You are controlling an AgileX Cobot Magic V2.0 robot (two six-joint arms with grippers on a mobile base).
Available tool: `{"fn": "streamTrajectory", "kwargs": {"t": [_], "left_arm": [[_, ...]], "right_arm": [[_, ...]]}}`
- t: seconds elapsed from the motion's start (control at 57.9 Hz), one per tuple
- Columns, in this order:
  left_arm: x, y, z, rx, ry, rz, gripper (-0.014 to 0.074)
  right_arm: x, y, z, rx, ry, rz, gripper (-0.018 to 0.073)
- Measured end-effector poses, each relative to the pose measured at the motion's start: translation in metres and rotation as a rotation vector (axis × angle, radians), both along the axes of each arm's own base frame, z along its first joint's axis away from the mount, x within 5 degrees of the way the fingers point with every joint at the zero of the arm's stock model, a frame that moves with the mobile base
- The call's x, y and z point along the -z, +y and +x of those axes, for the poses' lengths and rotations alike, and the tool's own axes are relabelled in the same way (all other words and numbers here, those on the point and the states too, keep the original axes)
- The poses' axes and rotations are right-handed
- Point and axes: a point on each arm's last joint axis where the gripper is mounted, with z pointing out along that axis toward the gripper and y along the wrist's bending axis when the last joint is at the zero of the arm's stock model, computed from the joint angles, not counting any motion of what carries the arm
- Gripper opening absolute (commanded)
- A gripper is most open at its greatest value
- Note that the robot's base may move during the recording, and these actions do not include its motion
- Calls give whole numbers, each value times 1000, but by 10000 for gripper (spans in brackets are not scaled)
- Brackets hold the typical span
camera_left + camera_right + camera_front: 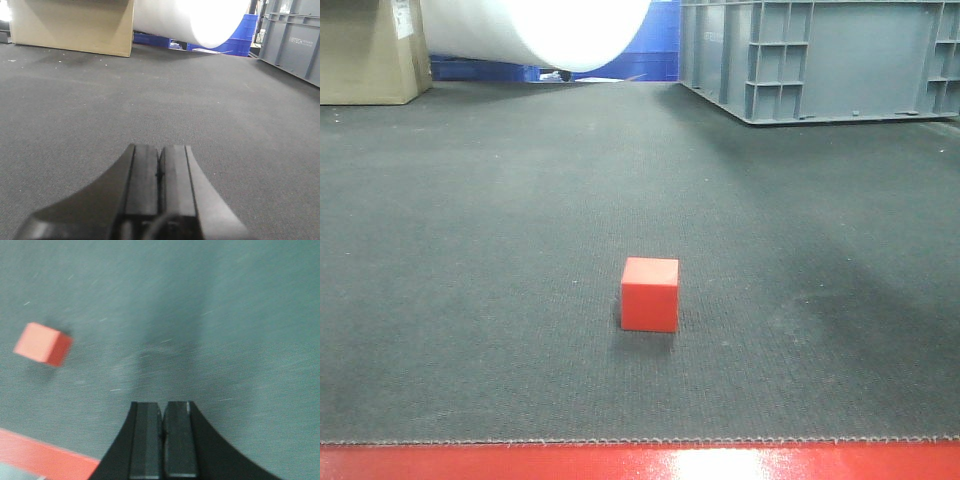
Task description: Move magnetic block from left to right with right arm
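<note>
Red magnetic block sat alone on the dark mat surface, near its front edge. Right gripper hovered apart from it, jaws together; left gripper jaws together too.

The left end effector is seen at the near edge, its two black fingers pressed together over the dark grey mat. A cardboard box is placed at the far left, a white roll beside it, blue crates behind, and a grey crate at the far right.
</note>
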Motion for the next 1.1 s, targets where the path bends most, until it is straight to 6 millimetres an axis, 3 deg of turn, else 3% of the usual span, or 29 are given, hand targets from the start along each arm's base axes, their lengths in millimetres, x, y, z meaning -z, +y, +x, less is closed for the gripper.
{"fn": "streamTrajectory", "kwargs": {"t": [0.173, 0.363, 0.587, 0.863, 1.105], "left_arm": [[0, 0, 0, 0, 0, 0, -117], [0, 0, 0, 0, 0, 0, -117], [0, 0, 0, 0, 0, 0, -117], [0, 0, 0, 0, 0, 0, -117], [0, 0, 0, 0, 0, 0, -117]], "right_arm": [[10, -32, -24, 79, -200, -56, 55], [25, -51, -43, 213, -426, -72, 55], [36, -55, -73, 266, -691, -56, 55], [53, -54, -115, 276, -885, -33, 55], [72, -54, -121, 276, -894, -32, 55]]}}
